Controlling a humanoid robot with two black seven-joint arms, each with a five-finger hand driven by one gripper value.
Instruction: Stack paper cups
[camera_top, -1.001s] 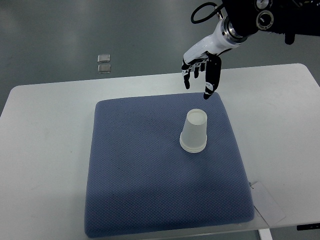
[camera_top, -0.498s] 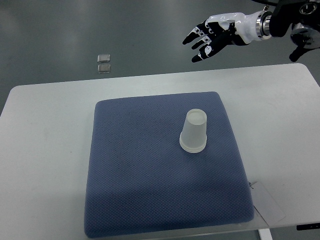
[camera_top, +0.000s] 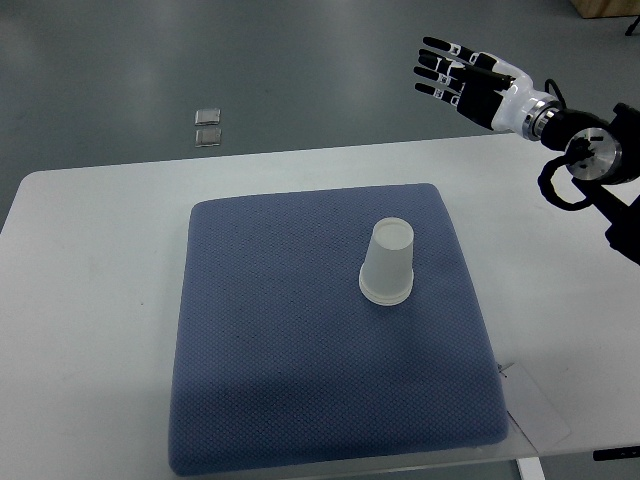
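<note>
Cups (camera_top: 387, 264) sit stacked upside-down, mid-right on blue mat (camera_top: 330, 330). Right hand (camera_top: 462, 78) hovers well apart w/ fingers spread, empty. Looks done; hand should retreat w/o nudging stack.

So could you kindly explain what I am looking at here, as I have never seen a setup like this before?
This is a single camera on a humanoid robot, looking steeply down at its work surface. The black-and-white mechanical hand at the upper right is the robot's right hand, its arm coming in from the right edge. Its fingers are spread and it holds nothing, raised beyond the far edge of the white table. On the table lies a blue mat, and on it stand upside-down paper cups, apparently nested into one stack. A thin clear sheet sticks out from under the mat at the lower right. The left arm is out of view.
</note>
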